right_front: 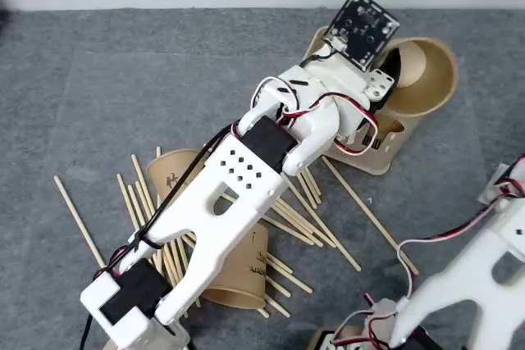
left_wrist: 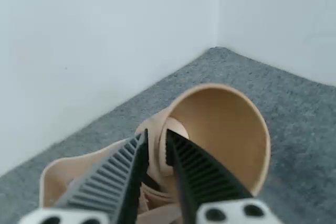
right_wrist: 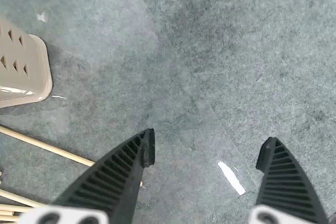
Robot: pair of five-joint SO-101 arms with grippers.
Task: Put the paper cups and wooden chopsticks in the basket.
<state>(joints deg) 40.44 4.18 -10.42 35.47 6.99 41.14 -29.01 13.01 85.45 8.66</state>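
High view: left fingers (left_wrist: 121,174) pinch one paper cup (right_front: 422,71) over the basket (right_front: 369,152) at 1 o'clock, right fingers (right_wrist: 121,177) gape empty, and two cups (right_front: 170,174) (right_front: 242,272) and chopsticks (right_front: 299,223) lie loose toward 7 o'clock.

Nothing can be read. A paper cup (right_front: 168,171) lying on its side on the table (right_front: 90,88) bears a few small dark printed marks on its wall, too small to make out as letters or figures. The other paper cup (right_front: 242,272), nearer the arm's base, carries similar dark marks near its rim, equally illegible. The camera board (right_front: 365,24) on the arm's wrist shows only tiny components, with no lettering that can be told.
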